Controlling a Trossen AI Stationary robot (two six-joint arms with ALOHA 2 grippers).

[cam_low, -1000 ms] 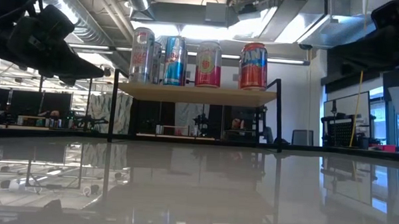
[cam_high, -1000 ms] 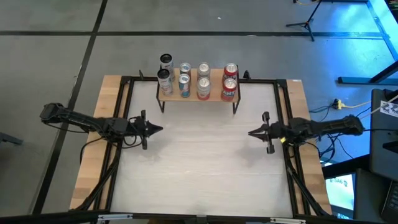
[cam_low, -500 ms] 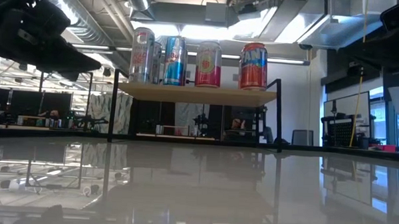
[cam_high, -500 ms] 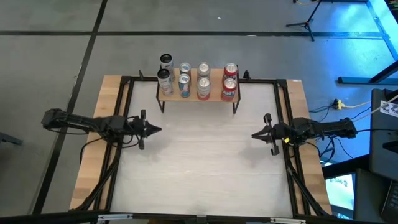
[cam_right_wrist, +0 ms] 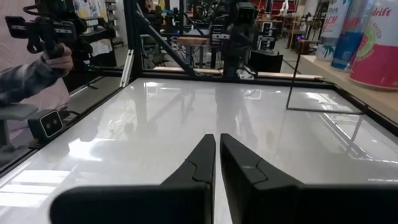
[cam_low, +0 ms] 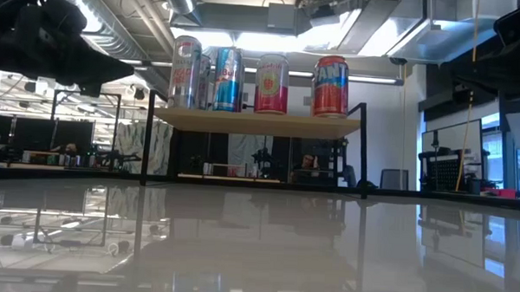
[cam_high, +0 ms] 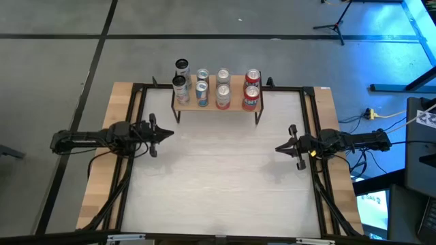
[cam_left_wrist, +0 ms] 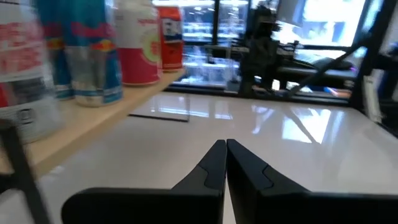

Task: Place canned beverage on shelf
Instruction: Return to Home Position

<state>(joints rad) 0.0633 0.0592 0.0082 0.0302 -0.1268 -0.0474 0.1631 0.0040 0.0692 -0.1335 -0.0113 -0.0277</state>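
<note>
We hold nothing: left gripper [cam_high: 168, 133] and right gripper [cam_high: 278, 147] are pinched closed.
Shelf [cam_low: 256, 122] of cans [cam_low: 272, 83] stands off to the side of both tips, well apart.

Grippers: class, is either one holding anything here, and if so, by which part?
Nothing is held. The left gripper and right gripper are both shut and empty over the table; the cans stand on the shelf.

The high view looks down at a slant on the table and shelf [cam_high: 235, 95] from well above. The low view faces the shelf [cam_low: 256, 122] level, from across the table [cam_low: 257, 241]. The left wrist view sits near the shelf [cam_left_wrist: 93, 124], and the right wrist view, farther off, catches the shelf [cam_right_wrist: 379, 93] at its edge.
</note>
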